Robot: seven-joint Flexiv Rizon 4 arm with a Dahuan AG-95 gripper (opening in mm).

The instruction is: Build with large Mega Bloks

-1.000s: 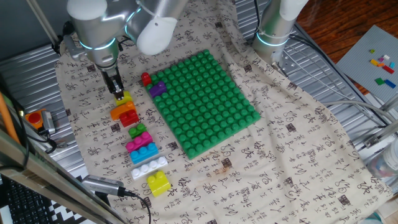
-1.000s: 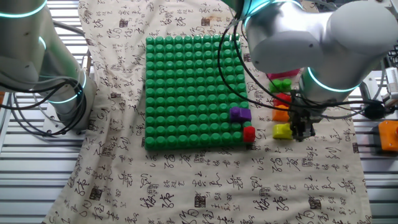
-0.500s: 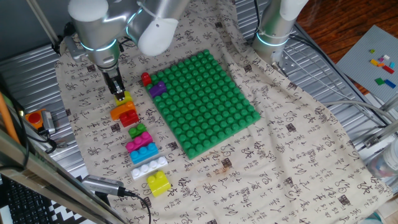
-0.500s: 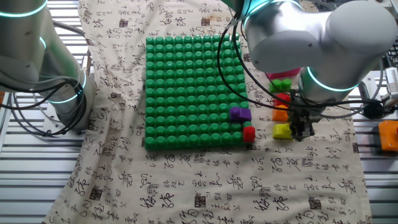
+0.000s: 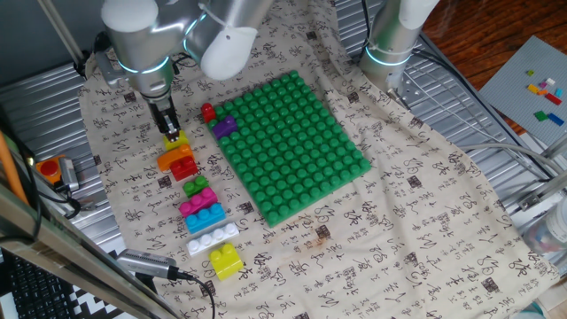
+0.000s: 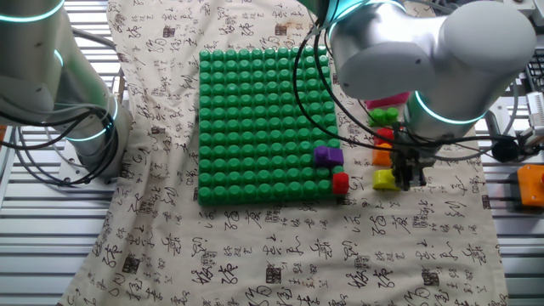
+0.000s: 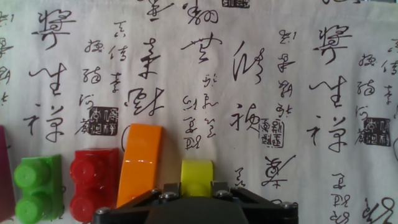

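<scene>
Gripping yellow brick (image 5: 177, 139) with end effector (image 5: 170, 133), fingers closing on both its sides beside orange brick (image 5: 172, 158). Holding still at the same height as a second ago, brick still on tabletop (image 5: 425, 204). Likely carrying next toward green baseplate (image 5: 292, 146), near purple brick (image 5: 225, 126).

Bright, even overhead light; soft shadows, sharp focus, slight gloss on plastic.

Glossy bricks run down the left of one fixed view — yellow brick (image 5: 177, 140) topmost, then orange brick (image 5: 170, 158) touching red brick (image 5: 184, 167), green brick (image 5: 196, 188), pink brick (image 5: 197, 203), blue brick (image 5: 205, 218), white brick (image 5: 213, 238), a second yellow brick (image 5: 226, 260). Purple brick (image 5: 225, 126) sits on the green baseplate (image 5: 292, 146) — a small red brick (image 5: 209, 112) at its corner
</scene>
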